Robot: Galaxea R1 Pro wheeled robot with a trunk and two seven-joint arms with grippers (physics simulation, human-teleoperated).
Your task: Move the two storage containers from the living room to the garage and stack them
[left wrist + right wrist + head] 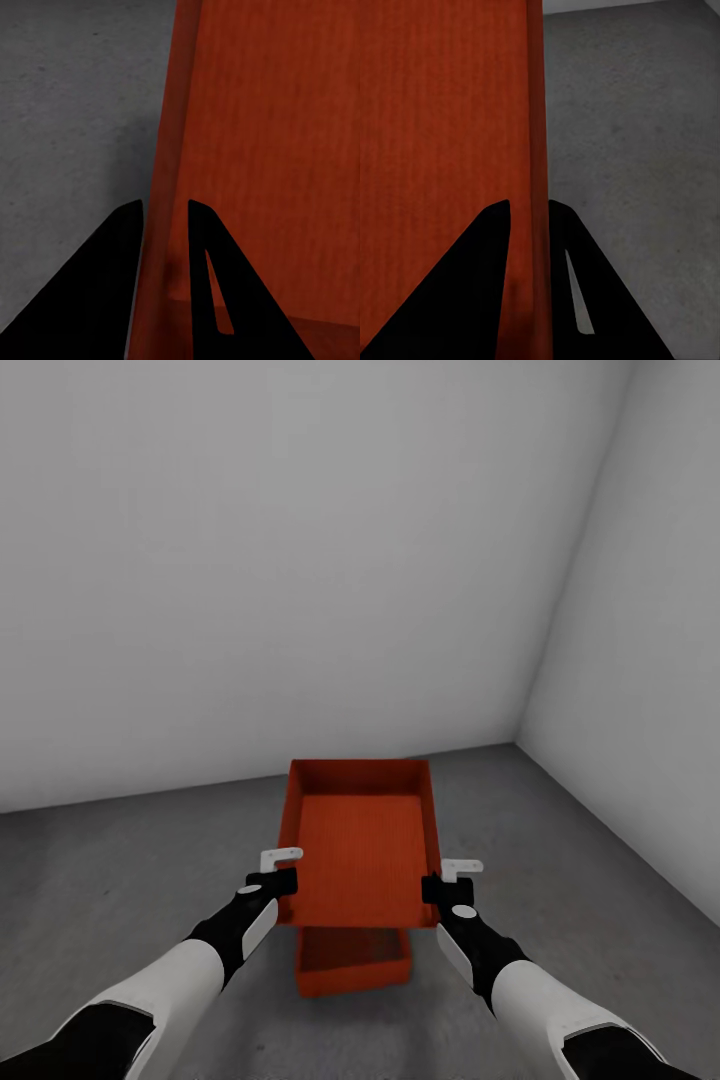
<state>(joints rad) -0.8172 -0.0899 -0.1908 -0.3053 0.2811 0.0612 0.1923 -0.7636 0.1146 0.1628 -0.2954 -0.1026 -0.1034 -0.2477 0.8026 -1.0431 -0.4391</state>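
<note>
Upper storage container [365, 840]: left gripper [283, 882] and right gripper [436, 888] jaws pinch its side walls.

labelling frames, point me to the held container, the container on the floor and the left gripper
held container [362, 850]: head view, inside bottom.
container on the floor [352, 970]: head view, near wall.
left gripper [163, 225]: left wrist view, midway between fingertips, pinching the wall.

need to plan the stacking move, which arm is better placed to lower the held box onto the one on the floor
Neither alone. The left gripper pinches the held container's left wall and the right gripper its right wall, at matching height. The floor container sits below, nearer the robot, so both should probably lower together.
</note>
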